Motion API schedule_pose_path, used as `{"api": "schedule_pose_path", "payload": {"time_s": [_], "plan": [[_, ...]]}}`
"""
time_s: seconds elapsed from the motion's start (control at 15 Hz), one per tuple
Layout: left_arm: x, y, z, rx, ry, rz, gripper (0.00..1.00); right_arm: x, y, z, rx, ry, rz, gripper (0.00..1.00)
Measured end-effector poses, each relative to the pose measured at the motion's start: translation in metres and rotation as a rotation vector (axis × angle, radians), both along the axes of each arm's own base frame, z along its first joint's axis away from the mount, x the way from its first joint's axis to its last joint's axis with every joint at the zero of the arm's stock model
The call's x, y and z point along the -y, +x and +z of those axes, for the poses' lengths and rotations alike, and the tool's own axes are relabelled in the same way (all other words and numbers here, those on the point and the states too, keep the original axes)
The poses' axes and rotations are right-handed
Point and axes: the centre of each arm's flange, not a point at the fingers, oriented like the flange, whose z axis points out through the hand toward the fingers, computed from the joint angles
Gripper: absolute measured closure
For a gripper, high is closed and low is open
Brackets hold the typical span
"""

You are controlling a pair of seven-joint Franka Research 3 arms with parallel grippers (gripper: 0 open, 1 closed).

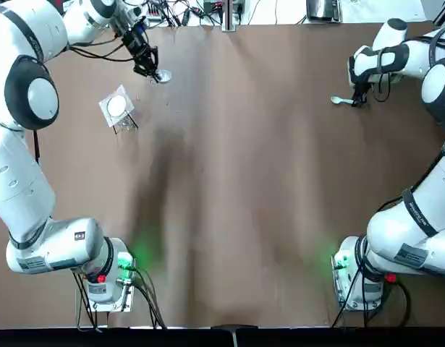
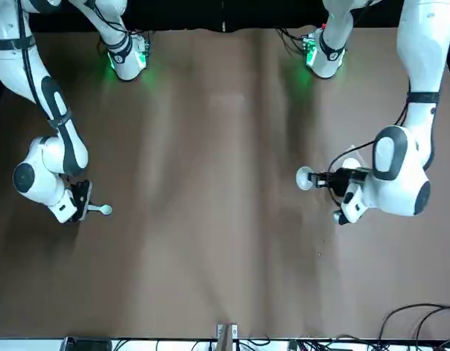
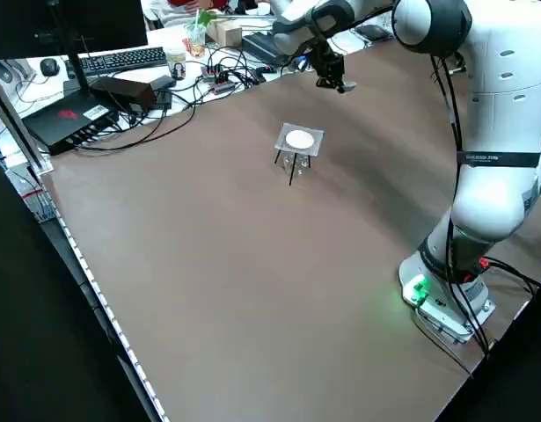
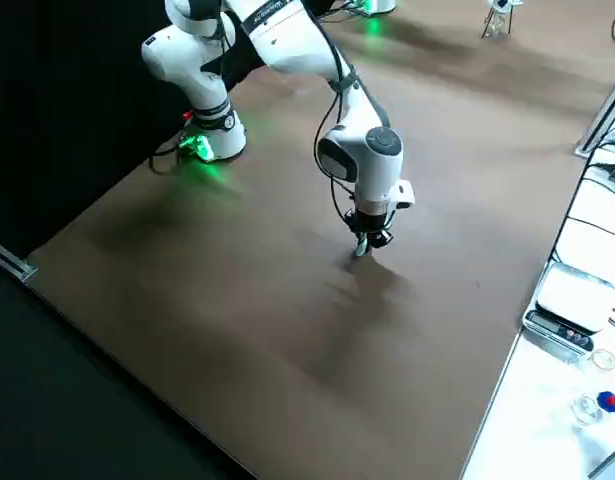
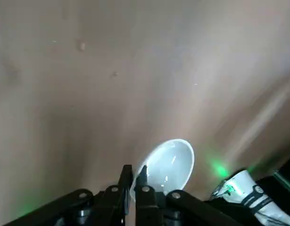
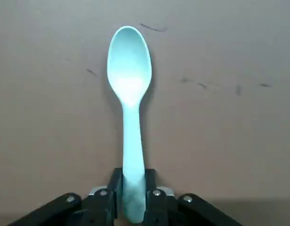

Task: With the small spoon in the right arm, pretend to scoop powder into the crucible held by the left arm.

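My left gripper (image 1: 151,69) is at the far left of the table, shut on the rim of a small white crucible (image 1: 163,76). In the left wrist view the crucible (image 5: 170,161) shows as an empty white bowl pinched by the fingers (image 5: 145,190). My right gripper (image 1: 359,97) is at the far right, shut on the handle of a pale green spoon (image 1: 341,100). The spoon (image 6: 129,75) sticks straight out from the fingers, bowl up, low over the table. In the front view the spoon (image 2: 101,210) and the crucible (image 2: 304,177) are far apart.
A small square stand with a white disc (image 1: 117,107) sits just near of the left gripper; it shows again in the left side view (image 3: 298,141). Cables and desk equipment (image 3: 120,83) lie beyond the far table edge. The brown tabletop (image 1: 244,181) stretches between the arms.
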Motion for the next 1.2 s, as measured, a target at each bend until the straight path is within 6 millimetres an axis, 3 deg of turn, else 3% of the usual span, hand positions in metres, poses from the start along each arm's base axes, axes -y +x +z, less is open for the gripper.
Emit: {"api": "schedule_pose_path", "payload": {"time_s": [0.27,0.33,0.47,0.67,0.93,1.2], "plan": [[0.064,-0.002,0.005,0.037,0.028,0.049,0.93,-0.025,0.002,0.018,-0.125,0.064,-0.066,0.77],[0.109,-0.002,0.010,0.114,0.045,0.084,0.93,-0.046,0.003,0.035,-0.165,0.102,-0.113,0.77],[0.151,-0.008,0.012,0.169,0.051,0.109,0.93,-0.072,0.002,0.046,-0.197,0.099,-0.166,0.77],[0.199,-0.017,0.015,0.241,0.048,0.156,0.93,-0.138,-0.002,0.051,-0.244,0.066,-0.256,0.77],[0.236,-0.030,0.012,0.255,0.049,0.191,0.93,-0.244,-0.016,0.056,-0.251,0.004,-0.389,0.77],[0.247,-0.033,-0.002,0.267,0.049,0.203,0.93,-0.316,-0.035,0.059,-0.264,-0.012,-0.520,0.77]]}}
